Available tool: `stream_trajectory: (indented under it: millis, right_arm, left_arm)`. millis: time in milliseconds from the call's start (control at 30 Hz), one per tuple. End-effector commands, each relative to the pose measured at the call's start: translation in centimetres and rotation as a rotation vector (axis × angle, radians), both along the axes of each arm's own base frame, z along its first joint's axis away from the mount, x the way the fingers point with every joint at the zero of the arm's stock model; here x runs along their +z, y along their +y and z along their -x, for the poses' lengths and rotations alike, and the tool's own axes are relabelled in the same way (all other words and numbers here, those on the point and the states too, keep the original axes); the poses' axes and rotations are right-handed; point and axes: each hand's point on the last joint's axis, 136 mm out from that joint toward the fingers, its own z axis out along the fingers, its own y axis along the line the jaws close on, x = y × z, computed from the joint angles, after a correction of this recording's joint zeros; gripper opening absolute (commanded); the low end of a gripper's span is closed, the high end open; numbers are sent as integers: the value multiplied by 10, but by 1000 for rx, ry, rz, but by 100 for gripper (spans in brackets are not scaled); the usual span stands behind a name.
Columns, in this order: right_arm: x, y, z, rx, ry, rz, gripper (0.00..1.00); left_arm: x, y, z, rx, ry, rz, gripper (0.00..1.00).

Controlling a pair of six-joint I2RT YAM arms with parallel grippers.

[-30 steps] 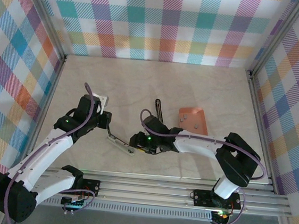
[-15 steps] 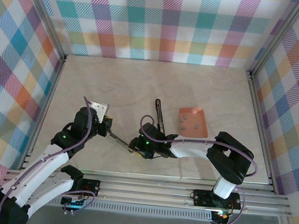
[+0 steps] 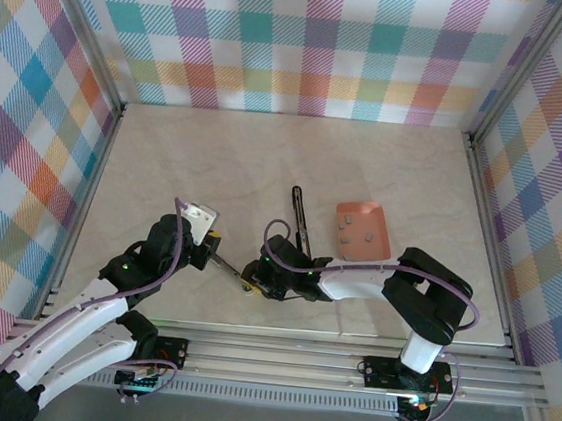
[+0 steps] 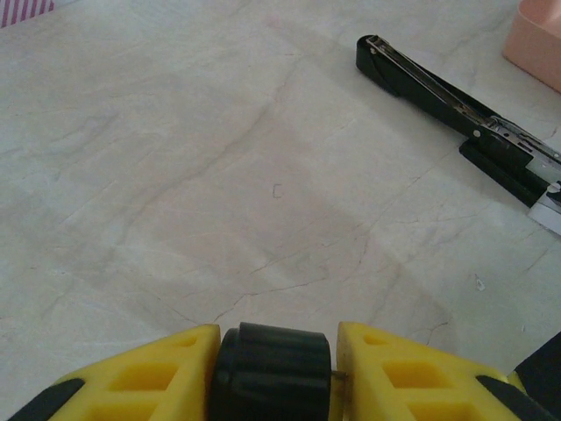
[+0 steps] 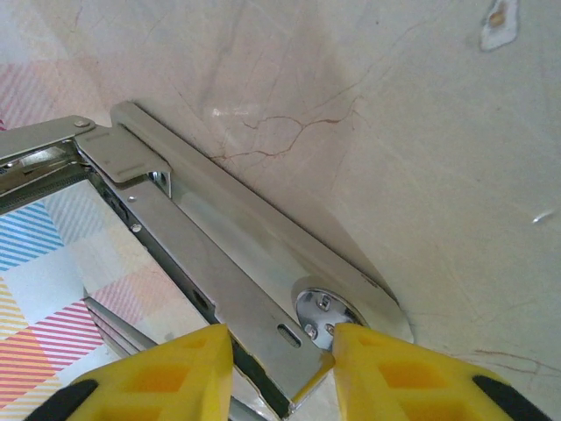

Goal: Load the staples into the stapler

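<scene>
No legible txt, labels, brands, nos. or signs on stapler (image 4: 421, 86), tray (image 3: 359, 211) or elsewhere.

One stapler (image 3: 301, 216) is lying open at mid-frame; one pink tray (image 3: 360, 207) is sitting right of centre, holding a few grey staple strips (image 3: 344, 239) too small for counting; two robot arms, the left arm (image 3: 80, 300) and the right arm (image 3: 375, 276), are reaching up from the bottom edge; two grippers, the left gripper (image 3: 215, 253) and the right gripper (image 3: 251, 277), are hanging below centre; one table (image 3: 217, 154) is bearing everything.

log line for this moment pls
left claw: around black round part | right claw: straddling end of stapler's metal magazine rail | pink tray: untouched
</scene>
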Motion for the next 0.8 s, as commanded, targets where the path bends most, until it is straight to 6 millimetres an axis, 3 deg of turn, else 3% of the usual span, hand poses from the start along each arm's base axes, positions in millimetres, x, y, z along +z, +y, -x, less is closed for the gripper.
stream_trajectory:
  millis: [0,400,767]
  right_arm:
    - [-6,-10,5,-11,-14,45,38]
    - [0,-10,17,2,-28,27,34]
    - [-30,-29,24,-56,47,96,23]
  left_arm:
    - [17,-2,-7,10,-70,14,37]
    - [17,-6,-6,-3,-68,6,37]
    - [10,-31,12,-111,2,99,38]
